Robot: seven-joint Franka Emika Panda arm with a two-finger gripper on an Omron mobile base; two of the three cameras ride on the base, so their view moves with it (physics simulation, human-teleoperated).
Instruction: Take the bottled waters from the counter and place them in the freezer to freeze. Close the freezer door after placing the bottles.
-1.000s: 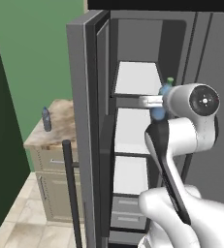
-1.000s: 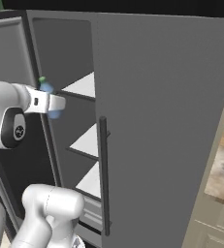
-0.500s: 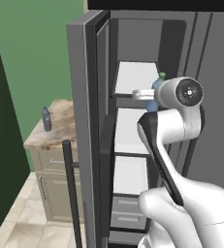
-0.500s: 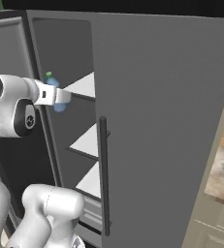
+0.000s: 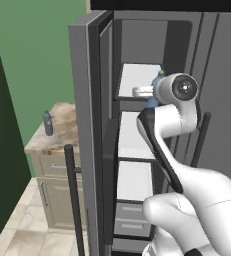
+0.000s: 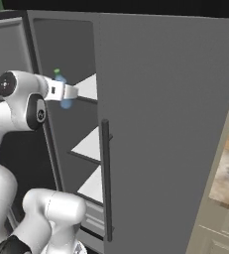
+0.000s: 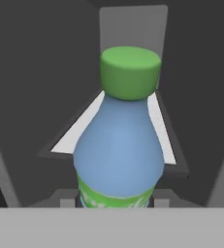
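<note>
The gripper (image 6: 66, 94) is pinching the light blue bottle (image 7: 119, 145), green cap up, before the open freezer's top shelf (image 5: 137, 80).

The freezer (image 5: 142, 150) stands open, with its freezer door (image 5: 84, 140) swung out to the left. Far left of the door, one bottle (image 5: 48, 123) stands on the counter (image 5: 62, 135). The other bottle (image 7: 119, 140) is up in front of the top shelf (image 7: 157, 131), in the gripper (image 6: 66, 94).
</note>
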